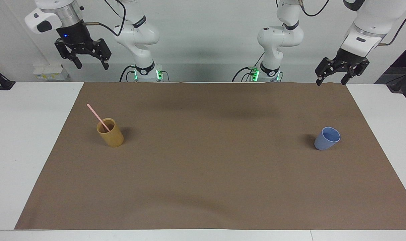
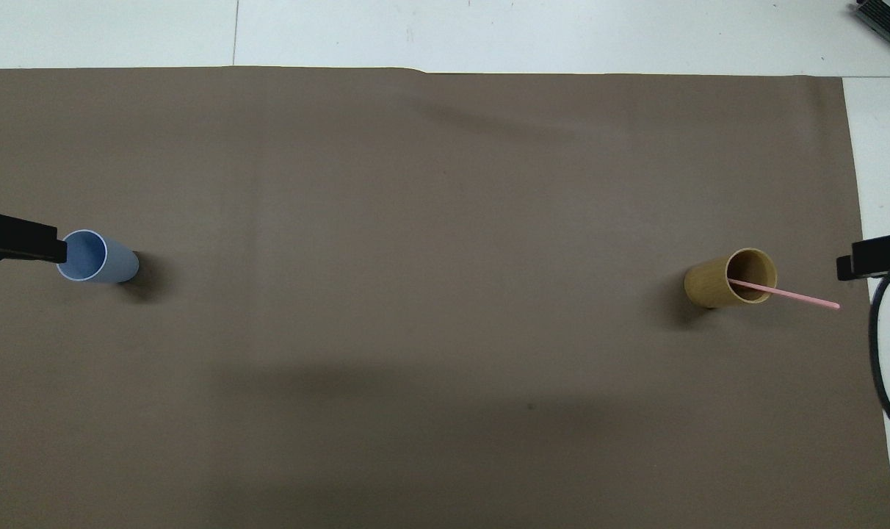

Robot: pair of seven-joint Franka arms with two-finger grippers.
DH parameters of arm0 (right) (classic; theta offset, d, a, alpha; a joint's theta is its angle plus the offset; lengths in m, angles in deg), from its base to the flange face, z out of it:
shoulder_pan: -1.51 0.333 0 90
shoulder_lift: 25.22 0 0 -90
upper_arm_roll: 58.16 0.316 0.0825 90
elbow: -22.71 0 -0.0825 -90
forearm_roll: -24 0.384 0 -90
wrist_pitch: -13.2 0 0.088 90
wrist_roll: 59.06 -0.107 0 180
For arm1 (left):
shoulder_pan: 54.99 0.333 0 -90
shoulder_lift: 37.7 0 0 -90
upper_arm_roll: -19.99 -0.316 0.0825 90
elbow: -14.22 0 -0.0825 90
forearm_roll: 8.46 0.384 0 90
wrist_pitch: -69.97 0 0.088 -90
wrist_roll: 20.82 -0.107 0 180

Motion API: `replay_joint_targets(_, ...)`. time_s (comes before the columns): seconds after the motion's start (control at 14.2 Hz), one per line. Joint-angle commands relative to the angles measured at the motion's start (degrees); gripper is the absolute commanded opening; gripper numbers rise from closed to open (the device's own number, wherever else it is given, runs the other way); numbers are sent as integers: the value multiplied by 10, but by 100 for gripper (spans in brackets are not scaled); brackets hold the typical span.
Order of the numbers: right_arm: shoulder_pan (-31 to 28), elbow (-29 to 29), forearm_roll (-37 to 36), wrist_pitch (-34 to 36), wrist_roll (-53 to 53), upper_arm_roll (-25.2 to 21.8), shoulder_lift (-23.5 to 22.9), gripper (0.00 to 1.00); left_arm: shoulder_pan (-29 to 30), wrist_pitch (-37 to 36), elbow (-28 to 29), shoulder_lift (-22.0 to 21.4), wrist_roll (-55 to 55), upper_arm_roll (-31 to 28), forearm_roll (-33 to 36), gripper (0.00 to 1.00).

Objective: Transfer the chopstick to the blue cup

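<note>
A pale pink chopstick stands slanted in a tan cup toward the right arm's end of the table, its upper end leaning out over the rim. The blue cup stands upright and empty toward the left arm's end. My right gripper hangs open high over its end of the table, well above the tan cup. My left gripper is open too, raised over the blue cup's end of the mat. Neither holds anything.
A brown mat covers most of the white table. In the overhead view a black cable loop hangs at the right arm's end, and a dark object sits off the corner farthest from the robots.
</note>
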Motion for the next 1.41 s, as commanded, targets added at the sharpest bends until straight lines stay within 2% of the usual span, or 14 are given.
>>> replay_joint_targets(0.0, -11, 2, 12, 7, -8, 5, 2, 100, -2, -8, -7, -1, 6, 0, 13, 100)
replay_joint_targets(0.98, -11, 2, 12, 7, -8, 5, 2, 100, -1, -7, -4, -2, 0, -1, 13, 100)
replay_joint_targets(1.34, -11, 2, 12, 7, -8, 5, 2, 100, 19, 7, 24, -16, -22, -1, 13, 100)
